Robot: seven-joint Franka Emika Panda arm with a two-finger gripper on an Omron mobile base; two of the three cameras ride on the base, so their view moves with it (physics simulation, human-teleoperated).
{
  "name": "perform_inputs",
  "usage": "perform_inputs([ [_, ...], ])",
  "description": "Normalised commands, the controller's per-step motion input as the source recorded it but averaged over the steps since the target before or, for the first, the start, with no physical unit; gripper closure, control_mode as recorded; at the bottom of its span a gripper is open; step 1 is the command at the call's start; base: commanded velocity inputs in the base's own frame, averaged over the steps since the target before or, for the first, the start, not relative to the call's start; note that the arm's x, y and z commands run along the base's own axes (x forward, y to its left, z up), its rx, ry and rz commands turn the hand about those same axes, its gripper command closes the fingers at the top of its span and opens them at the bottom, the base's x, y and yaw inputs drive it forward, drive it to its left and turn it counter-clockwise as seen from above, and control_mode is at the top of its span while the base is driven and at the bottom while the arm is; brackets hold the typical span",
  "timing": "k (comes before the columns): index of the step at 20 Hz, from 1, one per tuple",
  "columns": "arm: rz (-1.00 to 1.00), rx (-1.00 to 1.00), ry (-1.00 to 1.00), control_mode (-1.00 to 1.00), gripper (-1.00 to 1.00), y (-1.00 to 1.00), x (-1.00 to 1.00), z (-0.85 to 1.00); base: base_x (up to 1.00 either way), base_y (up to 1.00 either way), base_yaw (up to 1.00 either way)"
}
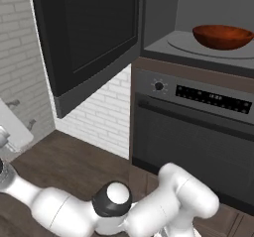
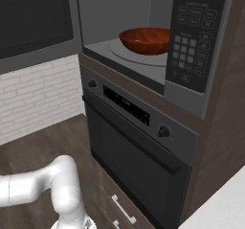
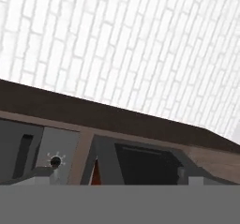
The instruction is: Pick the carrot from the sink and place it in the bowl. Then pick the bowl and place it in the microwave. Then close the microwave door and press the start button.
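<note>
Left base view: the bowl (image 1: pixel 222 36) sits on the turntable inside the microwave (image 1: pixel 208 47), so the microwave door (image 1: pixel 89 37) hangs open, awaiting closing. Right base view: same placement. Hand view: the tool (image 3: pixel 112 178) gapes wide, empty.

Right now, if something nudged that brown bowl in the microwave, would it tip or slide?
The bowl looks wide and shallow, so it would probably slide rather than tip. Its glossy surface may be slippery. It sits on the round turntable, which might turn with it.

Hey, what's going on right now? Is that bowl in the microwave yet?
Jaws open, holding nothing. Bowl sits on the turntable inside the microwave. Microwave door wide open, not yet closed. Nothing blocking its swing.
</note>
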Motion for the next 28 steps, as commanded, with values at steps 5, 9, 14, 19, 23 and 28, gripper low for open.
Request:
perform_inputs([
  [5,-0.07,0.00,-0.05,-1.00,-1.00,-0.43,-0.06,0.60,0.00,0.00,0.00],
  [9,-0.02,0.00,0.00,-1.00,-1.00,-0.66,-0.03,0.60,0.00,0.00,0.00],
  [14,0.00,0.00,-0.09,-1.00,-1.00,-0.86,-0.17,0.45,0.00,0.00,0.00],
  [19,-0.02,0.00,-0.14,-1.00,-1.00,-0.94,-0.38,0.37,0.00,0.00,0.00],
  [23,-0.02,0.03,-0.16,-1.00,-1.00,-1.00,-0.44,0.34,0.00,0.00,0.00],
  [28,-0.01,0.06,-0.18,-1.00,-1.00,-1.00,-0.43,0.31,0.00,0.00,0.00],
])
